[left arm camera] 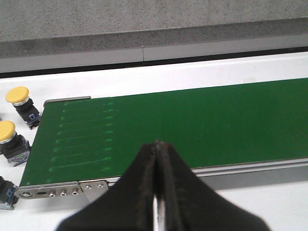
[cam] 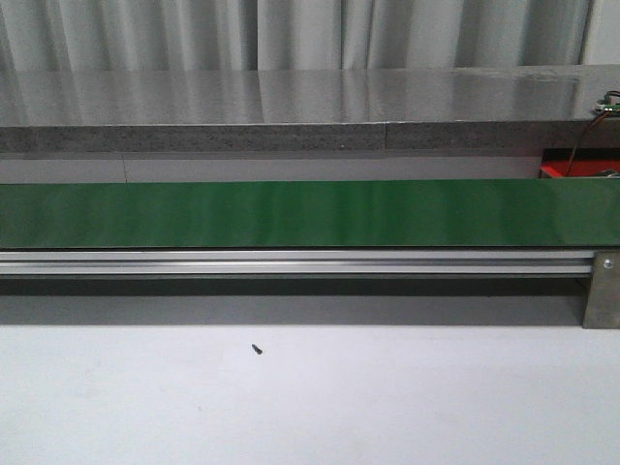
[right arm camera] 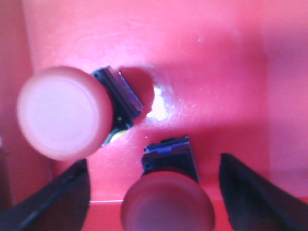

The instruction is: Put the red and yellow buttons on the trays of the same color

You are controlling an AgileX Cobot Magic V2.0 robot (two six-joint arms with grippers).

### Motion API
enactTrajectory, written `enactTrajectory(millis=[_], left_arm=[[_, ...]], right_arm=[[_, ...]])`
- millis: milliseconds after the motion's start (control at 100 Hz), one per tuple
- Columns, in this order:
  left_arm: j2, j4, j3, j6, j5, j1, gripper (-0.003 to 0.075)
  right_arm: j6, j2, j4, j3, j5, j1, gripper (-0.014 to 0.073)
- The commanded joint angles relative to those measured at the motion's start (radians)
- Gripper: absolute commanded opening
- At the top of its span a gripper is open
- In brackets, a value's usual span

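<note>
Your red buttons are round domed caps on dark bases. Two lie in the red tray (right arm camera: 216, 62), a sliver of which also shows at far right beyond the green belt (cam: 291, 213): one button (right arm camera: 62, 113) washed pale by glare, the other (right arm camera: 168, 202) directly between your right gripper's (right arm camera: 154, 197) spread, empty fingers. Two yellow-capped buttons (left arm camera: 17, 95) (left arm camera: 6, 131) stand on the white table just off the belt's end, well apart from your left gripper (left arm camera: 156, 159), whose fingers are pressed together over the belt's near edge, holding nothing.
</note>
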Motion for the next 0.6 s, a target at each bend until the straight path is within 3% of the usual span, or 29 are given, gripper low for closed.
enactTrajectory(millis=[0, 310, 590], left_arm=[[-0.005, -0.017, -0.026, 0.001, -0.071, -0.008, -0.0020], [-0.005, -0.017, -0.026, 0.001, -0.071, -0.008, -0.0020], [-0.005, -0.017, -0.026, 0.001, -0.071, -0.008, -0.0020]], right_arm=[[-0.008, -0.085, 0.008, -0.055, 0.001, -0.004, 0.0600], [-0.008, -0.238, 0.024, -0.078, 0.035, 0.017, 0.0600], [-0.009, -0.450, 0.025, 0.030, 0.001, 0.159, 0.0600]])
